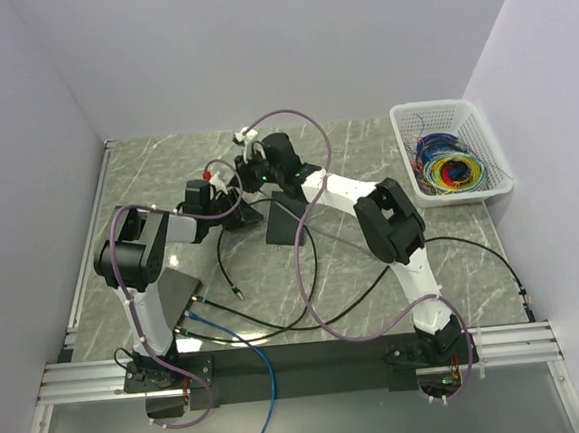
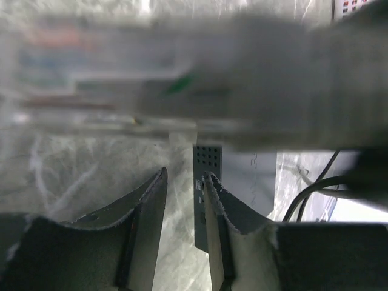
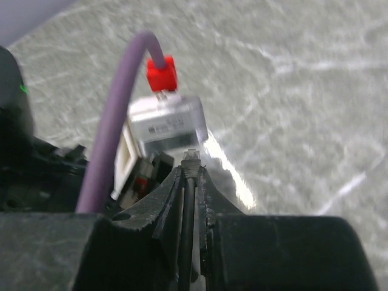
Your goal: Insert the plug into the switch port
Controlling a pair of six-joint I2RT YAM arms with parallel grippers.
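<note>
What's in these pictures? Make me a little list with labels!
right gripper: shut, pinching the plug just behind its clear tip
left gripper: slightly open, switch right at its fingertips
basket: white, far right, full of colourful wires
table: grey marble

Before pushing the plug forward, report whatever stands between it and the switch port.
The left arm's wrist camera, silver with a red connector, sits right ahead of the plug held in the right gripper. No port shows in that view.
</note>
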